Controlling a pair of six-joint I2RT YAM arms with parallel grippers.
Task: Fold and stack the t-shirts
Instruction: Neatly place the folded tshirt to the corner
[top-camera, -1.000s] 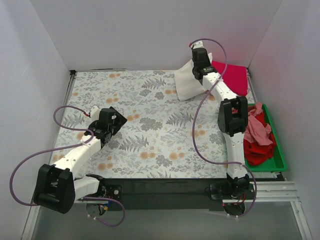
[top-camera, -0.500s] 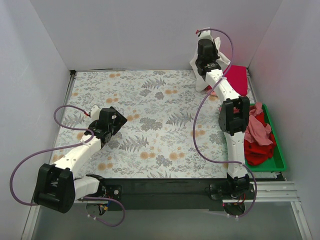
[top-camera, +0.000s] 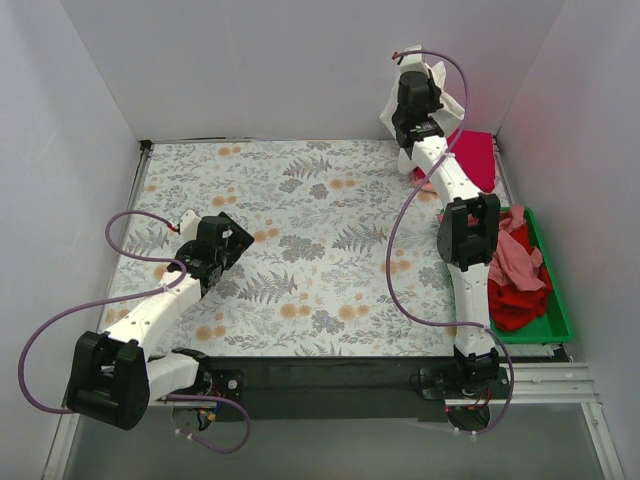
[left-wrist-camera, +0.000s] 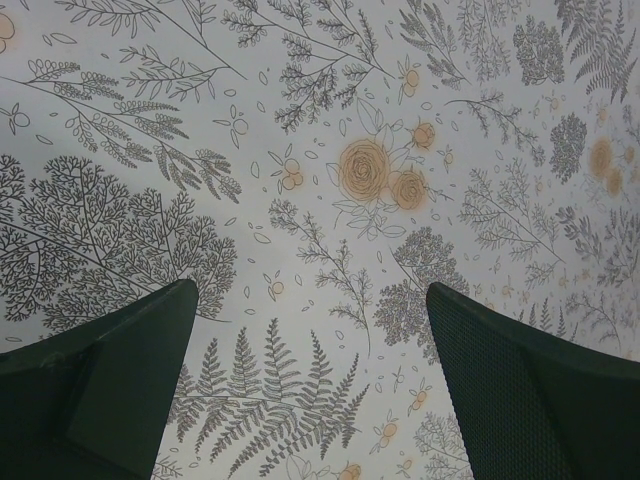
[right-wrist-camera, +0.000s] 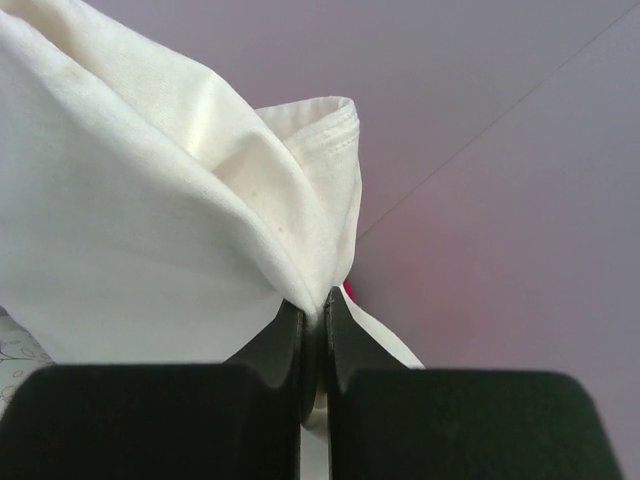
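Largely off-frame, cream-white t-shirt (right-wrist-camera: 150, 230) in right gripper (right-wrist-camera: 313, 312)

Left arm: your left arm (top-camera: 150, 310) sits low, elbow folded back by its base, forearm angled forward.
Left end effector: your left end effector (left-wrist-camera: 310, 290) faces down, fingers spread wide, nothing between them.
Right arm: your right arm (top-camera: 462, 240) stretches far forward, wrist raised high.
Right end effector: your right end effector (right-wrist-camera: 313, 310) has its fingers pressed together, pinching the cream-white t-shirt (right-wrist-camera: 150, 230), which bunches just beyond the fingertips.
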